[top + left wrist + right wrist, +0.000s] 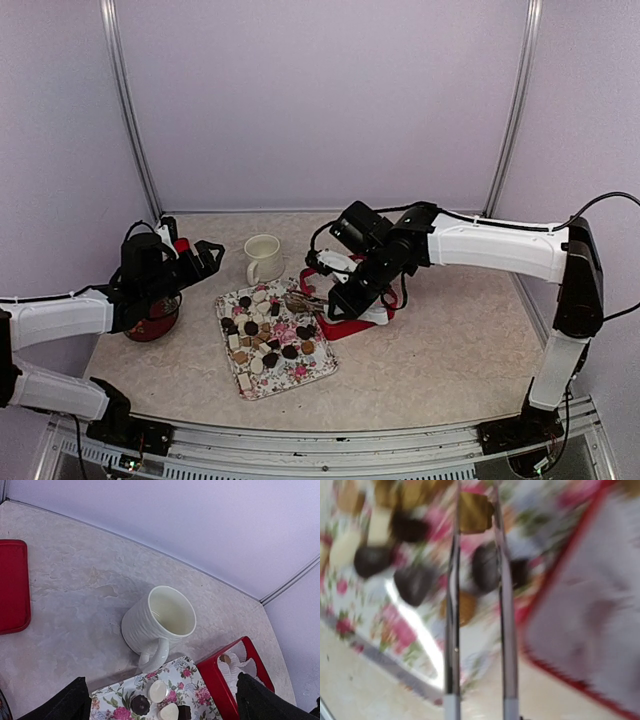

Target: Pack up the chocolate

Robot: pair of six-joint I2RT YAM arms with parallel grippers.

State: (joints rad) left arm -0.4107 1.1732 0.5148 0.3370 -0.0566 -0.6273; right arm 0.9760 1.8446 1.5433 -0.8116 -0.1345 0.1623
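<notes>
Many small dark, tan and cream chocolates (262, 330) lie on a floral tray (325, 365). They also show in the right wrist view (415, 582) and the left wrist view (157, 691). My right gripper (298, 298) holds long thin metal tongs (452, 605). It hovers over the tray's far right corner, shut on the tongs, a tan chocolate (472, 515) at their tips; the view is blurred. A red box (345, 325) with white paper liners (235, 667) stands just right of the tray. My left gripper (200, 255) is open and empty, left of the mug.
A cream mug (262, 258) stands upright behind the tray, also in the left wrist view (160, 620). A dark red bowl (155, 320) sits under my left arm. A flat red lid (12, 585) lies at the left. Lilac walls enclose the table.
</notes>
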